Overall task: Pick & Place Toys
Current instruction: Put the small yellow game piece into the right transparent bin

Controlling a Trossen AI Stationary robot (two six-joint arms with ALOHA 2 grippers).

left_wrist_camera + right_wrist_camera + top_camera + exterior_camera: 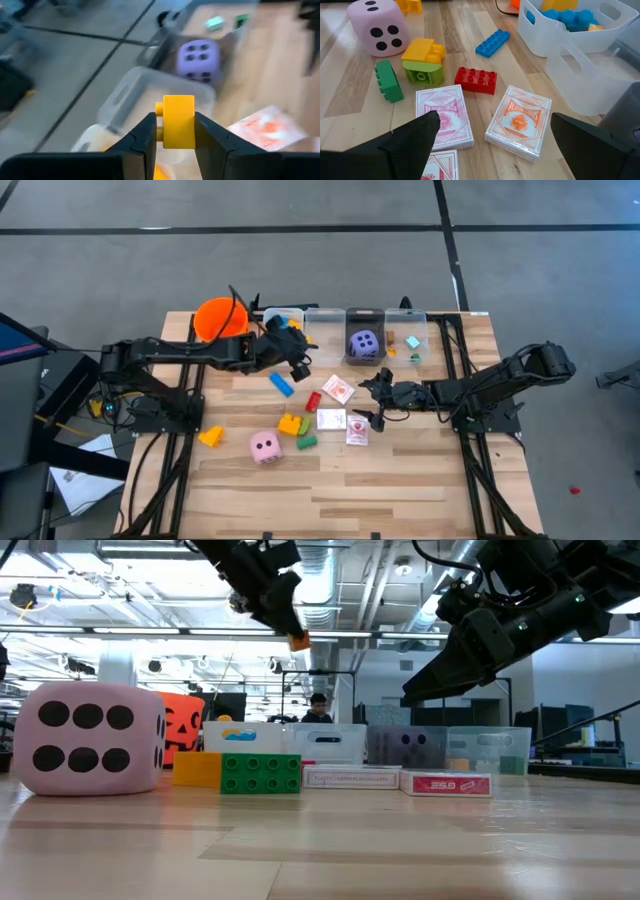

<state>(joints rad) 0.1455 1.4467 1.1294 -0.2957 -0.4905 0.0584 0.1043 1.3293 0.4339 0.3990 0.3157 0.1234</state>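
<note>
Two arms are over the table. The left gripper (175,131), raised near the far bins (325,330), clamps a yellow block (178,121), seemingly just short of them. The right gripper (492,145) hangs spread wide above the card packs (444,121), holding nothing.

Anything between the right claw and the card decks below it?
Nothing visible. The right claw hangs open just above the card decks, with only bare table between. The red block lies beside them, not over them.
</note>
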